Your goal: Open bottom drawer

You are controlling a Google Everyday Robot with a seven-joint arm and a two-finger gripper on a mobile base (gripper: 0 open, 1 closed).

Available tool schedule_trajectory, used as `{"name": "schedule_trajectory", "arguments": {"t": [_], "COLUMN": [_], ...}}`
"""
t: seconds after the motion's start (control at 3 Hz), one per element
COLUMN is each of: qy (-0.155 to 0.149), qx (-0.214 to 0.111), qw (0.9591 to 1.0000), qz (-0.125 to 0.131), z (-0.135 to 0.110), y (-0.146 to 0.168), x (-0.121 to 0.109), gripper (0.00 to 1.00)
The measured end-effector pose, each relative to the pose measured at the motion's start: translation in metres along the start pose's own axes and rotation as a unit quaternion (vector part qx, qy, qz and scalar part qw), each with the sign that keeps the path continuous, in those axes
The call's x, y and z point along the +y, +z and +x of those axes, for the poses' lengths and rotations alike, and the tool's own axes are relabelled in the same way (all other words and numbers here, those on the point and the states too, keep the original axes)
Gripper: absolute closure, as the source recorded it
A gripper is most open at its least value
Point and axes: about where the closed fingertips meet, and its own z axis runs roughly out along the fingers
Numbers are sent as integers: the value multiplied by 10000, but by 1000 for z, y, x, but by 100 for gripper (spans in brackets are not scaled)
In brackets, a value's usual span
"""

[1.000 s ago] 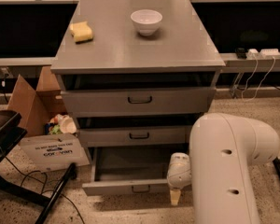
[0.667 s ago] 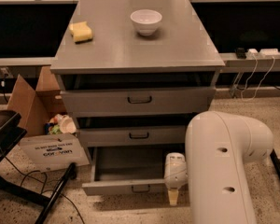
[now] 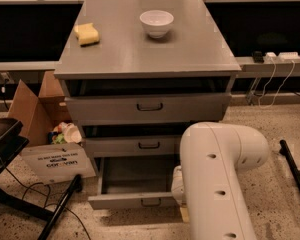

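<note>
The bottom drawer [image 3: 121,202], lowest of the three, stands pulled well out of its opening, with its shallow grey front level and parallel to the fronts above. A small dark bail handle [image 3: 151,202] sits at the middle of that front. The plain grey inside is open to view. The hand [image 3: 182,210] is at the front's right end, largely hidden.

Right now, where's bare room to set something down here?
Cabinet top: the front half, ahead of the sponge and bowl, plus the strip between them. Bottom drawer: open, visible inside bare. Crowded: its right front corner, where the gripper sits, and the floor left, by the cardboard box.
</note>
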Motion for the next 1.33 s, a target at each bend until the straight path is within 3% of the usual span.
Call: {"name": "schedule_trajectory", "arguments": {"t": [0.33, 0.67, 1.0, 1.33], "qy": [32, 217, 889, 932], "qx": [27, 68, 384, 425], "qw": [9999, 9991, 9929, 9923], "qz": [-157, -364, -694, -690], "z": [8, 18, 79, 84], "y": [19, 28, 15, 10], "x": [0, 8, 48, 49], "gripper": [4, 27, 50, 81]}}
